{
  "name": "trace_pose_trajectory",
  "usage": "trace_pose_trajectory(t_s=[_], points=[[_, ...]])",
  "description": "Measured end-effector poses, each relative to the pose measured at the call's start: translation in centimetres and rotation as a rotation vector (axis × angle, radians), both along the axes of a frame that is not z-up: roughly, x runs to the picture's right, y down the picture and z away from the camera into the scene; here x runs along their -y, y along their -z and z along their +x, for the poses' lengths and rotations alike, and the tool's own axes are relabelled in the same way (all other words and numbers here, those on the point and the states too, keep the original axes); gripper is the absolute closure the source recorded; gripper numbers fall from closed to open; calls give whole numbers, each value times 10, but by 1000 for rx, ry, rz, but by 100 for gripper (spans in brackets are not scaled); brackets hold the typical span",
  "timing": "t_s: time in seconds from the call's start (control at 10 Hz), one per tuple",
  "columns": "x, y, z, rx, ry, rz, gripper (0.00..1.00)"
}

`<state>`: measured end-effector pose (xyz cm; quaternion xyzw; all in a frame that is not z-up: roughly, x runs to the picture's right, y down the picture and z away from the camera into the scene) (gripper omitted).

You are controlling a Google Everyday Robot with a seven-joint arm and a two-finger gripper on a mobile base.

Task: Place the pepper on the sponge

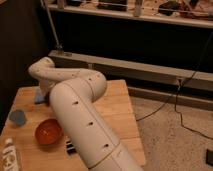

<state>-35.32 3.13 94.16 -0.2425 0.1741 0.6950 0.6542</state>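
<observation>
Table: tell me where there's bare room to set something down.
Bare: the right side of the table, between the arm and the edge. Crowded: the left, with sponge, blue object, bowl, bottle. The gripper is hidden behind the arm there.
</observation>
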Motion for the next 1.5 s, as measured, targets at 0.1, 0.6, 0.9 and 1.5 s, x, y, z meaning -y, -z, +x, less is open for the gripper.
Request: trace_pose_trajectory(t_s=[0.1, 0.6, 0.9, 1.5], points=[[-2, 0, -2, -9, 30, -7, 35], [-1, -9, -17, -39, 107, -26, 35], [8, -16, -13, -68, 106, -18, 35], [26, -17, -7, -72, 51, -2, 35]])
